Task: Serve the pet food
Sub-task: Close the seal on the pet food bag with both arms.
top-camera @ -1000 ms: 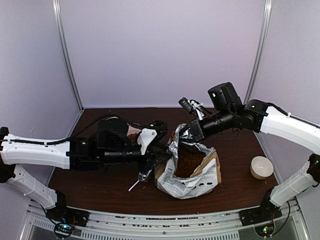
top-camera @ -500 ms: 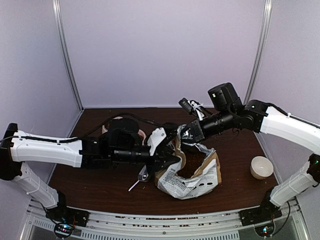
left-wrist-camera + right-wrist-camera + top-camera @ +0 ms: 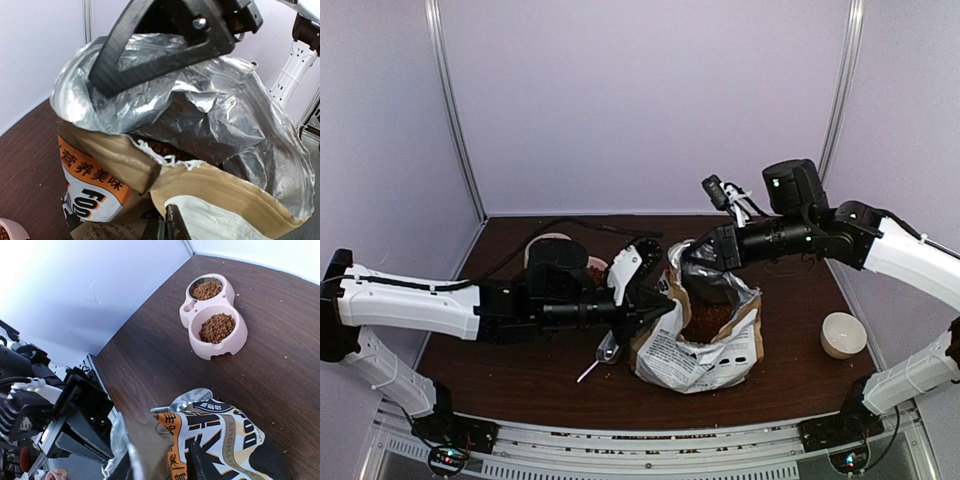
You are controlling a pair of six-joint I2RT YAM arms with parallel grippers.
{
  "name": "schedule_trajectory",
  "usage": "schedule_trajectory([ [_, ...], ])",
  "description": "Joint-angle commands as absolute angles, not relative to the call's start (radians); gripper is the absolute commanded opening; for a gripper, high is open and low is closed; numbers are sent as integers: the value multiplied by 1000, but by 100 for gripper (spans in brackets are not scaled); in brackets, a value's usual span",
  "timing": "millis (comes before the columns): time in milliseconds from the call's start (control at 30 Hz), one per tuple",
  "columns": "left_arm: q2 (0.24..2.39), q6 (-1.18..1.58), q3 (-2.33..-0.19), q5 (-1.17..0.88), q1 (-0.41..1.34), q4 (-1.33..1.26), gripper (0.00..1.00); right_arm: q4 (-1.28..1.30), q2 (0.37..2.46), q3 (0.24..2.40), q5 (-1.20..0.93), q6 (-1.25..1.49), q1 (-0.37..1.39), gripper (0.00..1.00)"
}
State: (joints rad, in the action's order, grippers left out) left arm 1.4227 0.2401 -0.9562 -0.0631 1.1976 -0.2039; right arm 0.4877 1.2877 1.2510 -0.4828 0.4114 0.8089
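Left gripper (image 3: pixel 665 303): fully closed, pinches the left wall of the bag (image 3: pixel 695 345) just under the torn rim. Same grip at the bottom of the left wrist view, fingers (image 3: pixel 170 227) pressed together against the paper.

Right gripper (image 3: pixel 698 265): partly open, hangs over the bag's back rim. In the right wrist view, brown-and-foil flap of the rim between the fingers (image 3: pixel 198 462), no clamp visible. In the left wrist view, one finger against the crumpled foil lining.

Bag: upright mid-bench (image 3: pixel 790 300), mouth open, black-on-white print on the front.

Pet food (image 3: pixel 708 318): mostly inside the bag, reddish-brown mass visible through the mouth. More in both basins of the pink feeder (image 3: pixel 206 349), on the bench left of the bag and well apart from it, half hidden behind the left arm in the top view.

Scoop (image 3: pixel 610 348): flat on the bench just left of the bag, near the left gripper, in neither gripper.

Small white bowl (image 3: pixel 843 334): right side of the bench, well apart from the bag.
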Motion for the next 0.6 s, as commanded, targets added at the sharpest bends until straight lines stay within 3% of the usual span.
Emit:
schedule_trajectory([
  [0,1396,308,-930,58,1203,-276,0,384,1182,1220,-395,406,786,41],
  [333,1388,341,-937,116,1203,-237,0,445,961,1108,-288,387,744,77],
  [567,1372,348,-939,155,1203,-209,0,461,720,931,-303,363,737,81],
])
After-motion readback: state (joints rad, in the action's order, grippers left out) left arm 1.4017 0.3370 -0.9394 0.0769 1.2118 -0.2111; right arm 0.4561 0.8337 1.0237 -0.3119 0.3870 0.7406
